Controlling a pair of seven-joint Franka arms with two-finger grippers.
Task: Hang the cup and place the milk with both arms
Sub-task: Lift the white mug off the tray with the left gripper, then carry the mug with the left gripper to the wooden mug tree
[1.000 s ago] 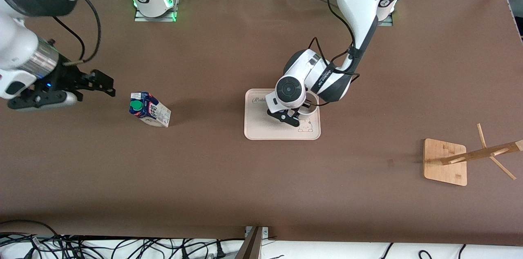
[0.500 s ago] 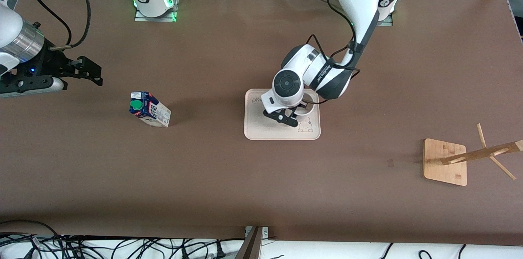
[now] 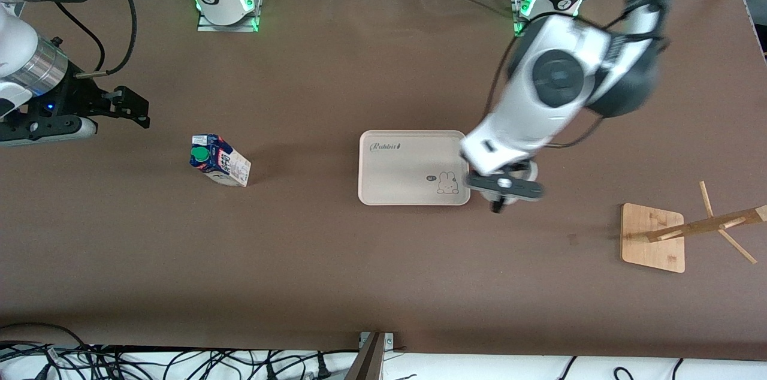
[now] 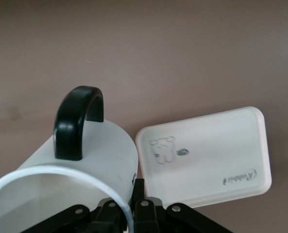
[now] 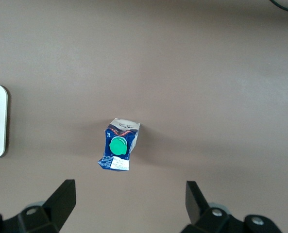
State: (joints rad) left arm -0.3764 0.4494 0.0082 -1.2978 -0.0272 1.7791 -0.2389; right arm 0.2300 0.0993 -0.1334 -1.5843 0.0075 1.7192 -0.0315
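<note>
Gripping cup [image 4: 61,179], left claw [image 3: 505,187] apparently.

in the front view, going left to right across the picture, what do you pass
right gripper → milk carton → tray → left gripper holding the cup → wooden rack

Tray [image 3: 395,188] was set mid-table; milk [image 3: 219,160] toward the right arm's end, rack [image 3: 653,237] toward the left arm's end.
</note>
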